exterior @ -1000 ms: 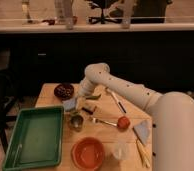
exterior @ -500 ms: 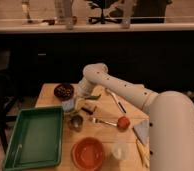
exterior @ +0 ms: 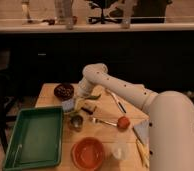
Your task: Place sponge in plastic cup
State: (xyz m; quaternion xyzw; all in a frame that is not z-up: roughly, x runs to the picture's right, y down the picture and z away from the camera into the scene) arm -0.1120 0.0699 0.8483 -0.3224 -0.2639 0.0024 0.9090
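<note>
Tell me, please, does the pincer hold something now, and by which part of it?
It cannot be told. The pincer is low over the table, beside the green tray, but the arm hides its tips and whatever lies there.

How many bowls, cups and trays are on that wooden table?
Bowls: 2 (orange round bowl, dark round bowl)
Cups in plain view: 2 (shiny metal cup, pale clear cup)
Trays: 1 (green rectangular plastic tray)
Total: 5
The end effector hangs between dark bowl and metal cup.

Green tray [exterior: 20, 150], orange bowl [exterior: 88, 153]
</note>
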